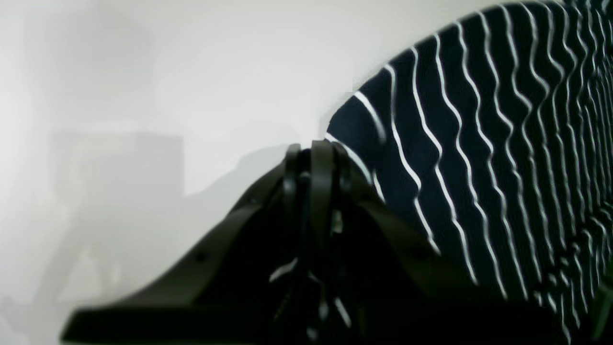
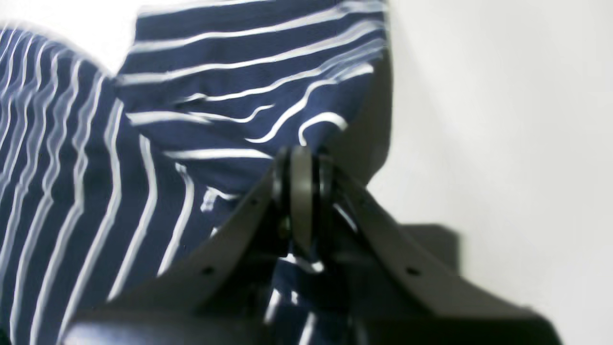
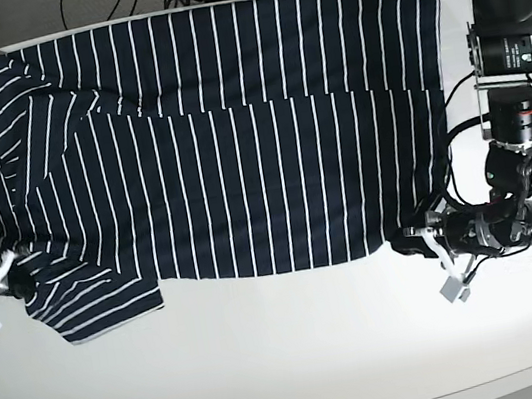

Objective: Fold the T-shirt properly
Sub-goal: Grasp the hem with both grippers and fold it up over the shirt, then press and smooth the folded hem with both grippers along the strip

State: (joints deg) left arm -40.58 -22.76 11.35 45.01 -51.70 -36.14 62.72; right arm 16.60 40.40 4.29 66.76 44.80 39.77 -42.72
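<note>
Striped T-shirt (image 3: pixel 237 143) between both pinching hands

Base view: even, bright overhead light, sharp focus; the white counter (image 3: pixel 301 356) is near blown out, with only soft shadows.

Left wrist view: bright, washed-out background with faint grey shadow patches at left. The left gripper (image 1: pixel 313 153) is very dark, detail lost in its lower part. Stripes on the T-shirt (image 1: pixel 503 143) look smeared and wavy.

Right wrist view: soft overall, with streaked stripes at top and far left. The right gripper (image 2: pixel 299 160) is out of focus and casts a dark shadow on the counter beside it.
</note>
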